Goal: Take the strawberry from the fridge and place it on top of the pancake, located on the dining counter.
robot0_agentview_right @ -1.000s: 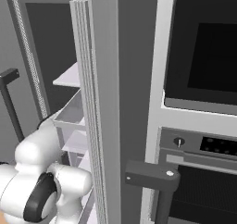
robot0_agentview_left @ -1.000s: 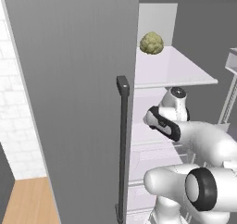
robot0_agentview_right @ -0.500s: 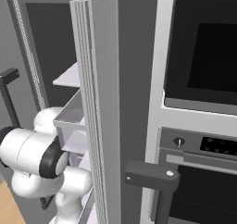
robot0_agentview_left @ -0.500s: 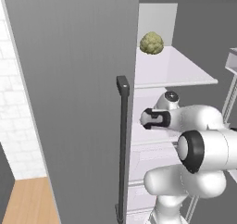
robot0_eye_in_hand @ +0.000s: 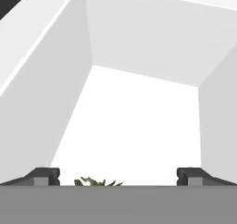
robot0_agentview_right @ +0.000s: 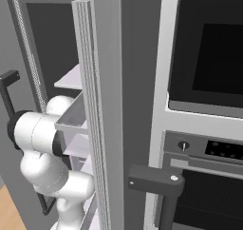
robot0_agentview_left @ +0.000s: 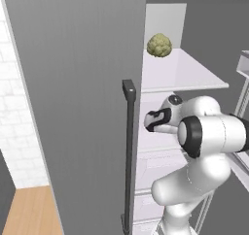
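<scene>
White fridge walls [robot0_eye_in_hand: 139,47] and a bright white shelf floor [robot0_eye_in_hand: 134,121] formed the background of the hand view, with a dark strip at the upper left corner. At the bottom edge of that view a small spiky green tuft [robot0_eye_in_hand: 97,182] showed, most likely the leafy top of the strawberry; its red body was hidden. It lay between the fingers [robot0_eye_in_hand: 46,176], nearer the left-hand tip than the right-hand one, and whether either tip touched it could not be told. The fingers stood wide apart, with nothing visibly held.

From the left base view, the white arm [robot0_agentview_left: 209,132] reached into the open fridge [robot0_agentview_left: 185,74] beneath a white shelf, its hand [robot0_agentview_left: 158,120] pointing inward just beside the door's dark vertical bar handle [robot0_agentview_left: 129,151]. On the shelf above the hand sat a lumpy pale-green ball [robot0_agentview_left: 159,44], well apart from the fingers. The grey door [robot0_agentview_left: 73,108] stood open at the left.

From the right base view, the arm's elbow [robot0_agentview_right: 35,131] lay between the door edges, beside a black-glass wall oven [robot0_agentview_right: 209,72].
</scene>
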